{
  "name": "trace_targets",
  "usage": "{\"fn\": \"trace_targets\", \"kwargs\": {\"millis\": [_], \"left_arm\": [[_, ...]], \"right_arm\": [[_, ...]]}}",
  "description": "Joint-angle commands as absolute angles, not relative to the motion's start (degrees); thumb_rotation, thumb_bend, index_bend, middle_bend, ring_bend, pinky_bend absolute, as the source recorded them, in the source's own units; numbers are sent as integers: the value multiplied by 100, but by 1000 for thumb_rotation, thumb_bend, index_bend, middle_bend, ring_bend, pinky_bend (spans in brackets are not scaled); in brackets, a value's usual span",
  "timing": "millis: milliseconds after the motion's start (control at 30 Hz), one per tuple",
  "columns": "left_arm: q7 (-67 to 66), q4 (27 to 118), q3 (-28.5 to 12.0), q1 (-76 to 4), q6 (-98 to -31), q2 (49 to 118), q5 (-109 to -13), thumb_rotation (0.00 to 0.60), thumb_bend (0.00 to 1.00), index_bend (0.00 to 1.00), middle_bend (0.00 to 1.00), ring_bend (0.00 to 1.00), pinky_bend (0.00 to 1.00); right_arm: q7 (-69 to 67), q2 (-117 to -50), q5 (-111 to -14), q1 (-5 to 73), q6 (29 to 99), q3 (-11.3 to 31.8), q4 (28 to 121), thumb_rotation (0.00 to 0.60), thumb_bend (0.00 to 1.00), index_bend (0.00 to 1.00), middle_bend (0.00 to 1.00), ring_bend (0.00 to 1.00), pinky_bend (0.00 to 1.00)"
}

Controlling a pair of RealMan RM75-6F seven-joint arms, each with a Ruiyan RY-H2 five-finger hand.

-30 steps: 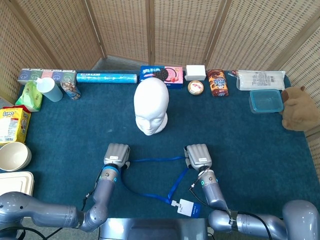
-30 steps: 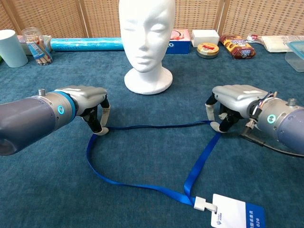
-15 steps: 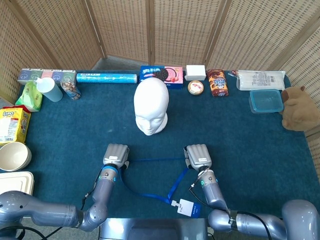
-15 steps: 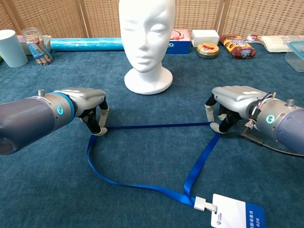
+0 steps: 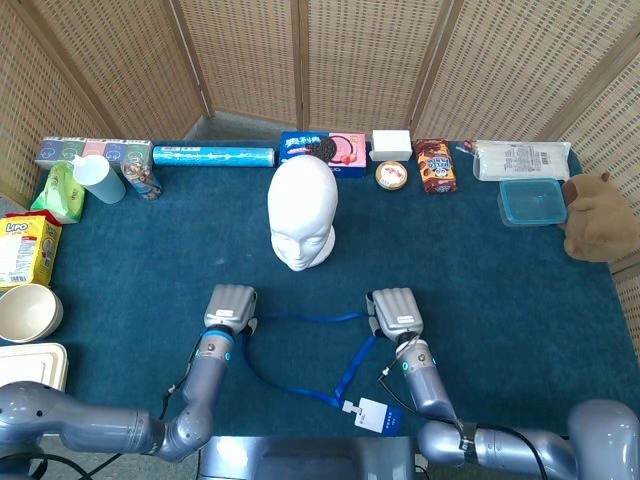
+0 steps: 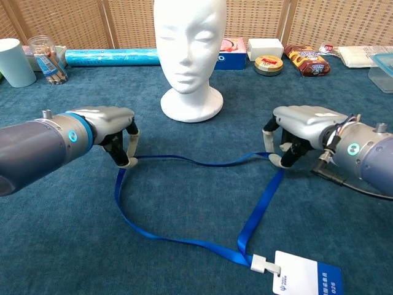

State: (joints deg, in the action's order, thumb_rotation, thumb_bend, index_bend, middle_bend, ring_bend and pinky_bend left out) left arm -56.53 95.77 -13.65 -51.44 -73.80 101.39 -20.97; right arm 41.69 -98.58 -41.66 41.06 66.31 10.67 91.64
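- Wicker screens [image 5: 300, 60] stand behind your table, and its blue cloth [image 5: 480, 260] carries everything else.
- Your white foam head [image 6: 188, 55] stands upright at the middle of the cloth, facing you, well beyond both hands.
- Along the back edge you have a blue roll [image 5: 213, 156], a cookie box [image 5: 322, 152], a white box [image 5: 391, 144], a round tin [image 5: 392, 176] and a snack bag [image 5: 436, 165]; a clear lidded container [image 5: 530, 201] and a brown plush toy [image 5: 598, 215] lie to the far side on your right.
- Your left hand [image 6: 110, 126] sits palm down, fingers curled, pinching one end of the loop of the blue lanyard [image 6: 184, 236], just lifting it off the cloth.
- Your right hand [image 6: 298, 129] mirrors it, palm down, fingertips pinching the strap at the other end.
- Between your two hands the lanyard runs as a slightly wavy upper strand; its lower part sags toward you in a wide loop, and from your right hand the strap slants down to the clip.
- Its white badge [image 6: 304, 281] lies flat at the near edge, nearer your right hand but well apart from it.
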Motion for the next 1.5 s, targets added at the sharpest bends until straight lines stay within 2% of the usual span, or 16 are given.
{"fn": "trace_targets", "kwargs": {"millis": [33,300,833,1167,1500], "left_arm": [[-5346,9752,-1309,-4990,-7468,9994,-2433,598,511,601,1000,1000,1000],[-4689,10288,-1175,-4665,-7629,9565,-3373,599,510,601,1000,1000,1000],[-3991,11414,-1130,-4251,-8027,8584,-5090,599,510,600,1000,1000,1000],[-3511,11953,-1343,-4113,-7888,7949,-5520,600,512,600,1000,1000,1000],[-3264,12211,-1455,-4022,-7841,7572,-5795,600,511,600,1000,1000,1000]], "right_arm": [[3927,-9698,-4417,4026,6702,1098,9473,600,502,588,1000,1000,1000],[3496,-9295,-4919,3951,6658,1133,10314,600,503,596,1000,1000,1000],[2533,-8401,-5256,3967,6219,1431,11634,600,505,606,1000,1000,1000],[1560,-7762,-5455,3968,5813,1719,12154,600,506,609,1000,1000,1000],[1221,-7402,-5462,4087,5849,2020,12438,600,505,611,1000,1000,1000]]}}
